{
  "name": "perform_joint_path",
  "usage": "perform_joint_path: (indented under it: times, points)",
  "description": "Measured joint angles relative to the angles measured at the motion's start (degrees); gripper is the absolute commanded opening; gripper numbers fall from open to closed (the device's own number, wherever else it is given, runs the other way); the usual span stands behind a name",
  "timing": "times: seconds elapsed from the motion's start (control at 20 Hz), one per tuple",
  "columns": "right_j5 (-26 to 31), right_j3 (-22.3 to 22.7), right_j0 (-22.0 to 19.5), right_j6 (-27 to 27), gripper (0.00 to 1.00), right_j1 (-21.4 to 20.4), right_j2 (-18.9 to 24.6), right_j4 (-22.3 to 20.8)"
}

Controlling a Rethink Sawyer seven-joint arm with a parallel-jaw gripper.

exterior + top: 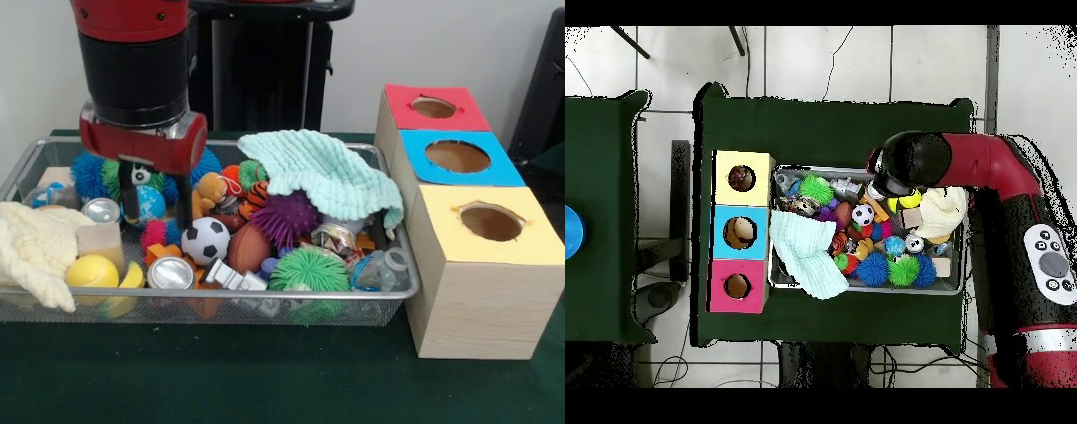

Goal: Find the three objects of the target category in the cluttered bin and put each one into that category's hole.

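Note:
The silver wire-mesh bin is full of clutter. It holds a soccer ball, a purple spiky ball, a green spiky ball, a brown football, two cans, a yellow ball and a tiger toy. My gripper is open and hovers above the bin's left half. A small blue globe ball shows between its fingers; they do not touch it. In the overhead view the arm hides the gripper above the bin.
Three wooden boxes with holes stand beside the bin: red top, blue top, yellow top. A mint cloth drapes over the bin's right end. A cream knitted cloth hangs over its left end.

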Motion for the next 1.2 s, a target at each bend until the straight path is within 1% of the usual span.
perform_joint_path:
  times: [0.15,0.5,0.6,0.75,0.8,0.9,1.2]
  points:
    - [-2.91,-2.23,0.18,0.00,1.00,1.13,0.63,-0.58]
    - [-3.00,-7.51,1.40,-0.18,1.00,3.66,0.95,-0.80]
    - [-2.16,-9.87,1.96,-0.76,1.00,4.84,1.05,-0.90]
    - [-1.20,-12.01,2.40,-1.68,1.00,5.93,1.21,-0.95]
    - [0.00,-14.06,2.73,-3.06,1.00,7.02,1.43,-0.95]
    - [0.53,-14.93,2.82,-3.80,1.00,7.50,1.56,-0.96]
    - [4.06,-19.90,2.93,-9.18,1.00,10.22,2.31,-0.96]
